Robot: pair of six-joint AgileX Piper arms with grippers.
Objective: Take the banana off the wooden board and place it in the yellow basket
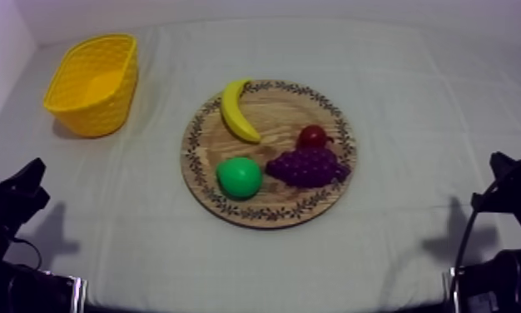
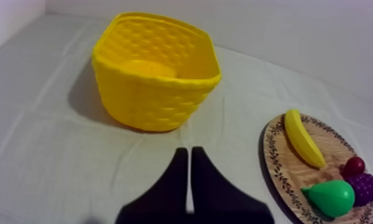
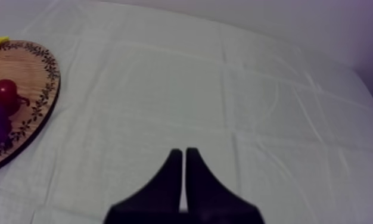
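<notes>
A curved yellow toy banana [image 1: 238, 111] lies at eleven o'clock on the round wooden board [image 1: 272, 112]; left gripper [image 2: 189, 156] and right gripper [image 3: 183, 156] clenched, empty.

Curved banana [image 1: 239, 111] lies on board [image 1: 276, 112]; basket [image 1: 97, 112] apart.

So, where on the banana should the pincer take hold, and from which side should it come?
Probably its middle, closing across the narrow width, from above. The banana lies flat on the wooden board near the rim, nothing touching its long sides. The left pincer, shut, is nearer it.
</notes>
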